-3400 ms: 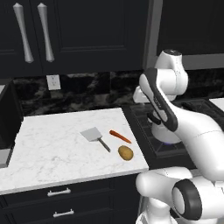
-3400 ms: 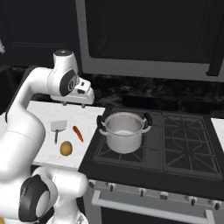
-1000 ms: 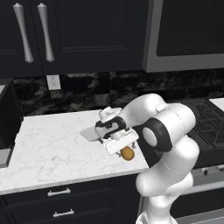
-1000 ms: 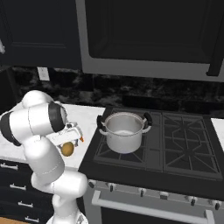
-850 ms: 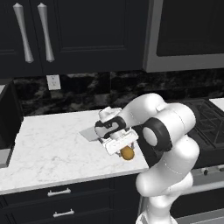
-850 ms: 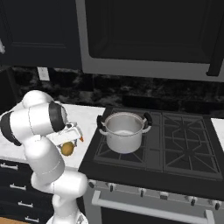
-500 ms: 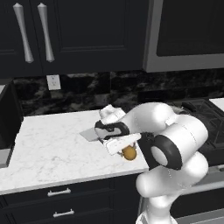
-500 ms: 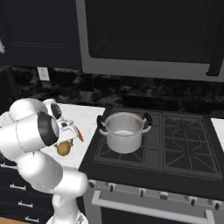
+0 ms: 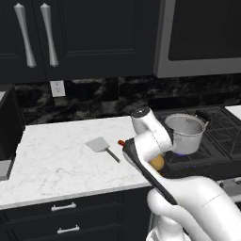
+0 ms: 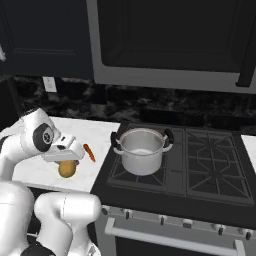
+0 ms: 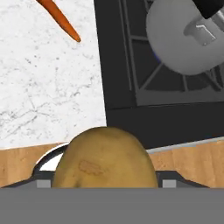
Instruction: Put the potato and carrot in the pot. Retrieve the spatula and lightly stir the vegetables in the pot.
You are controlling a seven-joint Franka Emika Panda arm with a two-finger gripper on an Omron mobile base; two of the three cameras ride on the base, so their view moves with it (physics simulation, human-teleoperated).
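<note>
My gripper point(image 10: 67, 163) is shut on the tan potato point(image 10: 67, 169), holding it just above the counter's front edge beside the stove. The hand view shows the potato point(image 11: 105, 159) up close between the jaws, and the left base view shows the potato point(image 9: 157, 162) partly behind my forearm. The orange carrot point(image 10: 89, 152) lies on the marble a little behind the hand, also seen as carrot point(image 11: 59, 19) and carrot point(image 9: 121, 142). To the right, the steel pot point(image 10: 141, 150) stands on the front left burner; pot point(image 9: 184, 133). The spatula point(image 9: 100, 146) lies flat on the counter, left of the carrot.
The white marble counter point(image 9: 52, 160) stretches left toward a dark cabinet or appliance. The black stove point(image 10: 210, 165) with its grates fills the right side. Dark cabinets and a microwave point(image 10: 165, 40) hang above.
The jaws have closed on the potato. The hand has lifted it slightly and shifted it toward the stove, and the arm's upper links have swung round.
</note>
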